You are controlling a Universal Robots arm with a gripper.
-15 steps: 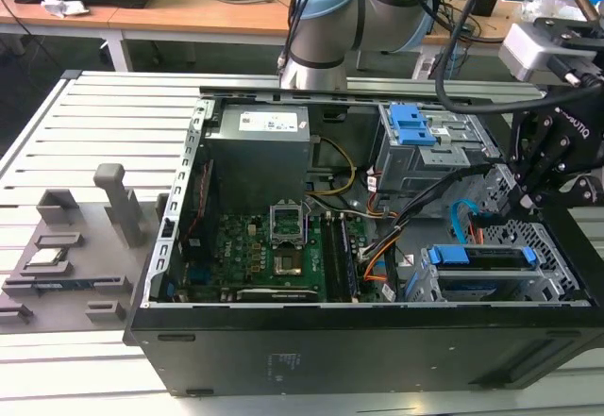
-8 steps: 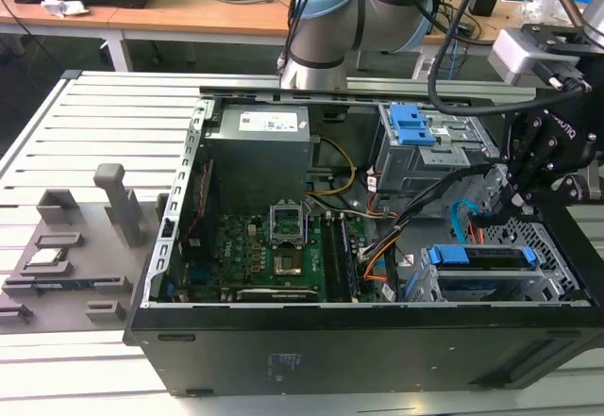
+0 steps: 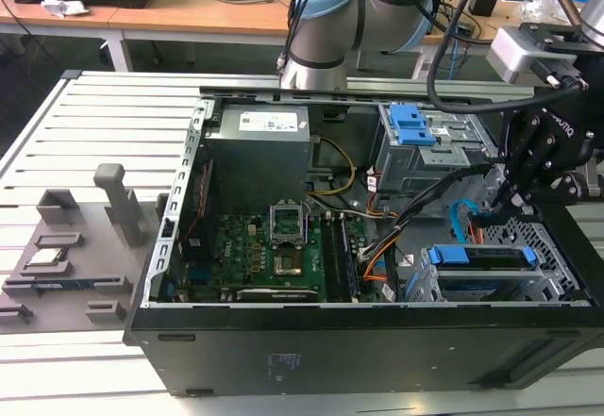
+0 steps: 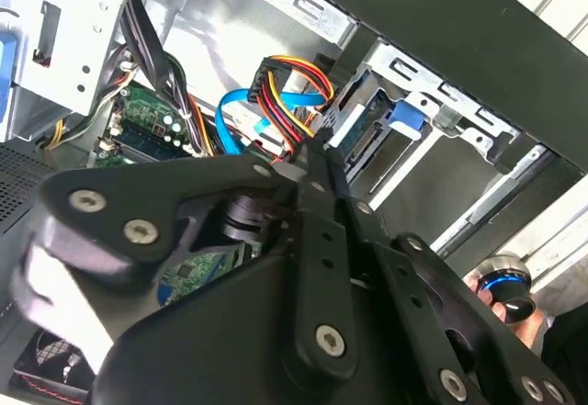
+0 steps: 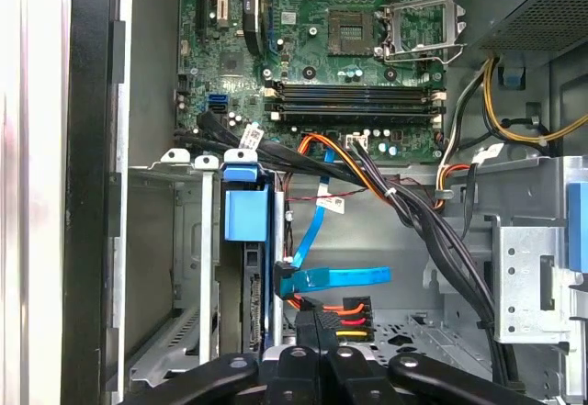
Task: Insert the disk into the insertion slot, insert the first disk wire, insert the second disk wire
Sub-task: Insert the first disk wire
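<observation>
Grpr (image 5: 317,320) clamps wire (image 5: 349,311); disk (image 5: 248,226) in slot (image 5: 188,230).

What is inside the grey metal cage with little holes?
The disk in its blue bracket sits inside the insertion slot, which covers most of it. The tool holds a coloured wire plug beside it.

I see disk (image 3: 481,257), blue-bracketed, seated flat in grey perforated insertion slot (image 3: 557,251). Blue flat wire (image 5: 340,279) reaches disk's rear edge; multicoloured wire (image 5: 347,318) just beside it.
</observation>
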